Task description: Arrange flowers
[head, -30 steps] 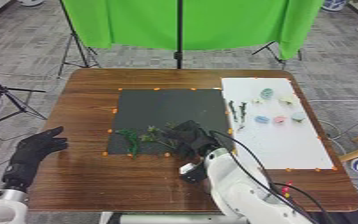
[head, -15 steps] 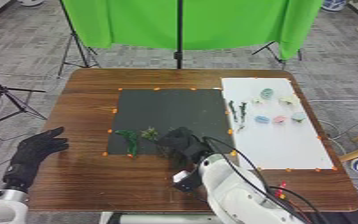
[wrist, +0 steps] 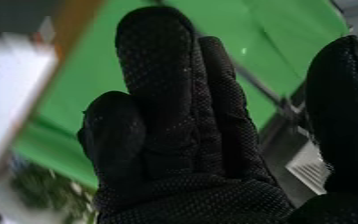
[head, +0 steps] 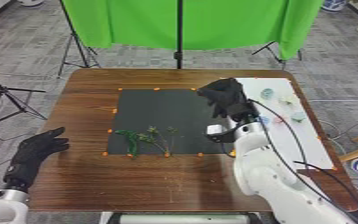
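1. Fingers [wrist: 158, 65] of the right hand [head: 222, 94] stand straight and close together, the thumb [wrist: 346, 105] well apart; the hand is empty.
2. It is above the border of the dark mat [head: 162, 112] and white sheet [head: 304, 150], towards their far edges; whether it touches either, I cannot tell.
3. The left hand [head: 39, 150] has relaxed, spread fingers, at the left edge of the tabletop [head: 87, 187].
4. Green stems [head: 132, 143] lie at the mat's near edge, left of its near right corner.
5. Pastel flower heads [head: 267, 93] lie on the sheet, towards its far right corner.
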